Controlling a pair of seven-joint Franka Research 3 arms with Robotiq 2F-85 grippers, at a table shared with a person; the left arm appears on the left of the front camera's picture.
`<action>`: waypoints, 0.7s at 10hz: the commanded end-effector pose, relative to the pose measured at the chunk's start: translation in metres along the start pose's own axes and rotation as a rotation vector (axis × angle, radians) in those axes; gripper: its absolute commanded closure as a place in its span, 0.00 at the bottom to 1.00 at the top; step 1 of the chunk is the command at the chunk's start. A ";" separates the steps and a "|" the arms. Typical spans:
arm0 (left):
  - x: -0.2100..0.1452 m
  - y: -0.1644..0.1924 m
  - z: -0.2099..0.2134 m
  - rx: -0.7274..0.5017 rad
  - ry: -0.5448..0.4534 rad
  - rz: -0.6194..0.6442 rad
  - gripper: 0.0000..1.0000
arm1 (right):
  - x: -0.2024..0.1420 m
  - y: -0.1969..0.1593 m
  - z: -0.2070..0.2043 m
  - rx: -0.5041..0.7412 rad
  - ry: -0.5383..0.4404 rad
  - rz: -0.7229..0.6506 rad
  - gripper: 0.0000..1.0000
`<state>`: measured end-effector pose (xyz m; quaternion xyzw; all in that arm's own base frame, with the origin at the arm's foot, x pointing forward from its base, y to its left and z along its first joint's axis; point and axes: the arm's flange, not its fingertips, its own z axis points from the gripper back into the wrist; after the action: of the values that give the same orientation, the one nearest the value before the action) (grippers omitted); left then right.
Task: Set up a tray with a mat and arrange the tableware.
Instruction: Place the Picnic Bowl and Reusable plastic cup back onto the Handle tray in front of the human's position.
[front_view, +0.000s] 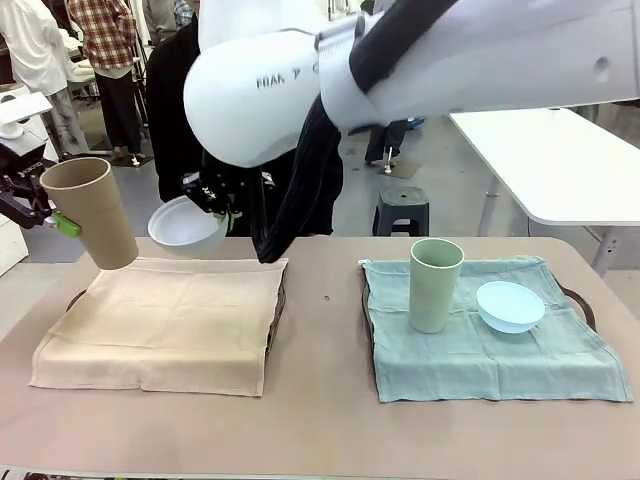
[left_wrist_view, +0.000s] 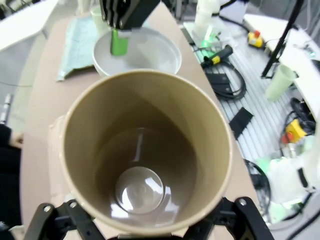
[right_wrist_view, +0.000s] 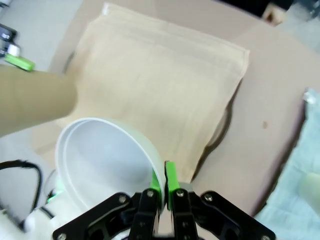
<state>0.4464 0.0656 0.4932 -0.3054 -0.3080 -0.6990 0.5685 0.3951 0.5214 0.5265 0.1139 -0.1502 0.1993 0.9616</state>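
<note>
My left gripper (front_view: 62, 222) is shut on the tan cup (front_view: 92, 212), which hangs tilted above the far left corner of the tan mat (front_view: 165, 320). In the left wrist view I look down into the tan cup (left_wrist_view: 145, 150). My right gripper (front_view: 222, 205) reaches across and is shut on the rim of the white bowl (front_view: 185, 228), held in the air over the tan mat's far edge. In the right wrist view the right gripper (right_wrist_view: 162, 186) pinches the white bowl (right_wrist_view: 105, 160). The pale green cup (front_view: 435, 285) and light blue bowl (front_view: 510, 305) stand on the green mat (front_view: 490, 340).
Each mat lies on a dark tray: one tray edge (front_view: 280, 300) shows beside the tan mat, a handle (front_view: 582, 300) beside the green one. A person in dark clothes (front_view: 175, 100) stands at the far side. A black stool (front_view: 405, 210) and a white table (front_view: 560, 150) stand beyond.
</note>
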 end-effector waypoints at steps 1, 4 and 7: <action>-0.031 0.009 -0.011 0.062 -0.069 -0.068 0.13 | 0.017 -0.011 -0.044 -0.053 0.001 0.004 0.95; -0.074 0.018 -0.045 0.002 -0.045 0.027 0.13 | 0.029 -0.026 -0.096 -0.042 0.030 -0.006 0.95; -0.073 0.012 -0.040 0.014 -0.046 0.007 0.13 | 0.020 -0.036 -0.099 -0.065 0.057 -0.009 0.95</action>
<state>0.4717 0.0753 0.3978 -0.3320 -0.3128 -0.6796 0.5745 0.4581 0.5291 0.4308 0.0830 -0.1282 0.1902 0.9698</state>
